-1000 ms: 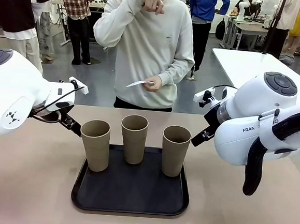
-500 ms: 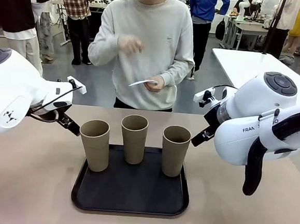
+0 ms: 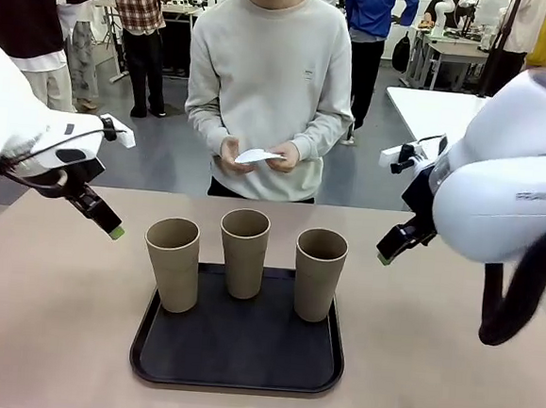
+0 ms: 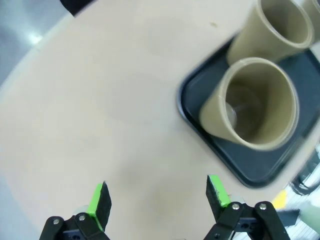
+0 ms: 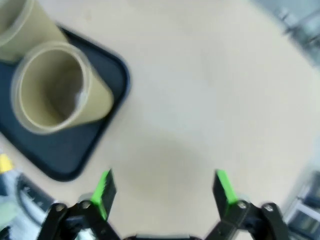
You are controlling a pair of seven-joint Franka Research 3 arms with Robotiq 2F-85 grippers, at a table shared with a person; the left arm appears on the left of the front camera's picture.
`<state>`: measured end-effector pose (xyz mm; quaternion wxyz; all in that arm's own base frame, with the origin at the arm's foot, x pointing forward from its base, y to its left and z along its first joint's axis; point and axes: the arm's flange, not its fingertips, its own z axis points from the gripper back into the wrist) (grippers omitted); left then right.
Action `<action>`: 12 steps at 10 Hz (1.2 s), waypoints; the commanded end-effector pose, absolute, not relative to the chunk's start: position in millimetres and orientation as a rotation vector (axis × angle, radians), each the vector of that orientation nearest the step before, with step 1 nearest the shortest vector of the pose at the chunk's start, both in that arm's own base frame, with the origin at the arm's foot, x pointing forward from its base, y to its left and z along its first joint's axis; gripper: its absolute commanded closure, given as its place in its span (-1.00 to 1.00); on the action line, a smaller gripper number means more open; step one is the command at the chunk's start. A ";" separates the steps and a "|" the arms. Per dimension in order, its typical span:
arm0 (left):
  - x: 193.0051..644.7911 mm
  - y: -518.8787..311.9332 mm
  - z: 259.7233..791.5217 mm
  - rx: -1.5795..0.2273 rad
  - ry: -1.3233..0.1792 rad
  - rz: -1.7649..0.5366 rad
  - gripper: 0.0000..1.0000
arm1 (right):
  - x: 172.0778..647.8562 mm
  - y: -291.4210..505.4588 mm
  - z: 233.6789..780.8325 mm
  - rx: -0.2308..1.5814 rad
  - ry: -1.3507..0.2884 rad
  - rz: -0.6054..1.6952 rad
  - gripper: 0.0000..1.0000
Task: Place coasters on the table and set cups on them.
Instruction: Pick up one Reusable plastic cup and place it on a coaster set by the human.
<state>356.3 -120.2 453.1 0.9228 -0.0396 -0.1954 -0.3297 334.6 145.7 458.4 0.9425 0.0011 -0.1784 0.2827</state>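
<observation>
Three tan cups stand upright on a black tray [image 3: 237,357]: the left cup [image 3: 172,262], the middle cup [image 3: 244,252] and the right cup [image 3: 319,272]. Across the table [image 3: 46,319] a person holds the thin white coasters [image 3: 258,156] in both hands at waist height. My left gripper [image 3: 110,227] hangs open above the table, left of the tray. In the left wrist view that gripper [image 4: 157,197] is empty, with the nearest cup [image 4: 255,102] ahead to the right. My right gripper [image 3: 387,254] hovers open, right of the tray. The right wrist view shows this gripper [image 5: 164,189] empty, a cup [image 5: 55,87] at upper left.
A white table [image 3: 450,114] stands behind on the right. Other people stand farther back in the room. Bare tabletop [image 4: 100,100] lies to the left of the tray [image 4: 187,107], and bare tabletop [image 5: 210,90] to its right [image 5: 100,145].
Both arms have risen and drawn outward from the tray, the left one farther left. The person's raised hand has come down from the face to join the other on the coasters.
</observation>
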 end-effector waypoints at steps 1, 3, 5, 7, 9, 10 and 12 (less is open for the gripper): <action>265.7 -101.3 441.9 -0.049 -0.350 -0.587 -1.00 | 238.2 136.0 452.6 -0.017 -0.302 0.536 -1.00; 338.7 -118.0 469.3 -0.088 -0.366 -0.652 -1.00 | 306.2 149.1 477.6 -0.018 -0.323 0.559 -1.00; 338.7 -118.0 469.3 -0.088 -0.366 -0.652 -1.00 | 306.2 149.1 477.6 -0.018 -0.323 0.559 -1.00; 336.3 -94.9 489.5 -0.356 -0.408 -0.570 -1.00 | 290.0 126.6 504.4 0.277 -0.340 0.456 -1.00; 332.0 -42.1 493.8 -0.811 -0.523 -0.431 -1.00 | 272.2 55.2 512.2 0.729 -0.390 0.213 -1.00; 332.8 -9.5 484.7 -0.999 -0.564 -0.315 -1.00 | 269.2 10.1 507.3 0.850 -0.377 0.094 -1.00; 336.0 42.3 465.2 -1.130 -0.470 -0.185 -1.00 | 267.8 -44.6 495.2 0.909 -0.331 -0.053 -1.00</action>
